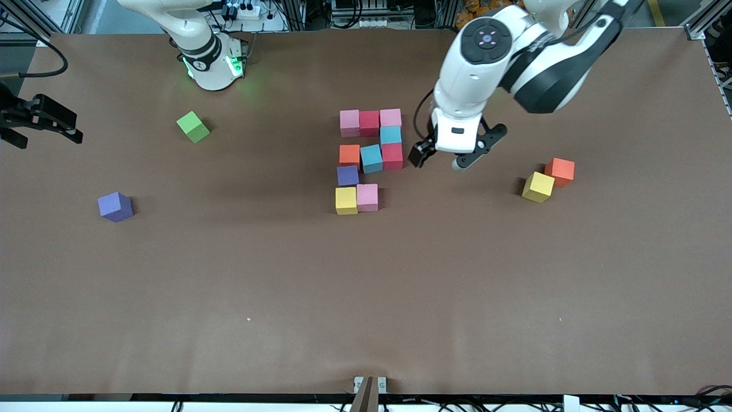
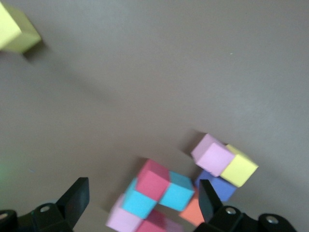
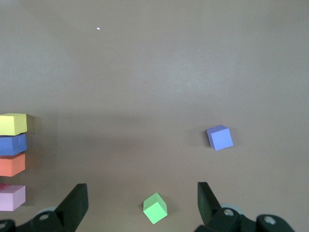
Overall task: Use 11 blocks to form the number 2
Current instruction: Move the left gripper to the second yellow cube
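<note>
The partly built number 2 (image 1: 369, 160) lies mid-table: pink, red and pink blocks in its row nearest the robots, then a light blue block (image 1: 390, 135), then orange, light blue and red (image 1: 392, 155), a purple block (image 1: 347, 175), and yellow beside pink (image 1: 367, 197) nearest the front camera. My left gripper (image 1: 443, 159) hovers open and empty beside that red block, toward the left arm's end. In the left wrist view, the left gripper (image 2: 143, 183) frames the red block (image 2: 154, 181). The right gripper (image 3: 141, 188) hangs open, high over the table near the lime-green cube (image 3: 155, 208).
Loose yellow (image 1: 538, 186) and orange (image 1: 560, 171) blocks touch each other toward the left arm's end. A loose purple block (image 1: 115, 206) and the lime-green cube (image 1: 193, 126) lie toward the right arm's end. My right gripper (image 1: 40, 117) juts in at that table edge.
</note>
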Motion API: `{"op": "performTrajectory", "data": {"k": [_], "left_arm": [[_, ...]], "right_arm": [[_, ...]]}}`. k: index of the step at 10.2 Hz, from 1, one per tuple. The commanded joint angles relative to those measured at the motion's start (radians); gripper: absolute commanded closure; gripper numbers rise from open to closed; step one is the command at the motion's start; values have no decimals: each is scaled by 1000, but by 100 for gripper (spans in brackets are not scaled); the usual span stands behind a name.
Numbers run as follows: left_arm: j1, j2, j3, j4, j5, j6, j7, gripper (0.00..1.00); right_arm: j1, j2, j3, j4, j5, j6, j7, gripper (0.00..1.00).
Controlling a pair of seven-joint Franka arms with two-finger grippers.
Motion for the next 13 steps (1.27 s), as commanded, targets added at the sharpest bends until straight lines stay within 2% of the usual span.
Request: {"op": "performTrajectory", "data": {"k": [1,4,7,9,11,13], "left_arm": [[250,-18,-153,-102,-41,-45,268,0],[532,-1,-206,-266,-41,-80,736,0],[713,3,-213,-420,35,5,1106,0],[745,-9,-210,-483,52,99,1133,0],[745,3,-169,-508,188,157,1131,0],[734,43,-118,-515,268,228,1137,0]], "right_arm": [[2,-29,-4,-4,16,-7,-7,0],[5,-47,-3,-5,16,-37,-8,0],[30,-64,-3,-5,16,-68,-8,0],[30,-64,-4,-4,16,-61,-8,0],[22,-59,-13,-2,16,-45,-8,0],[21,-58,-16,-4,16,-33,-7,0]]}}
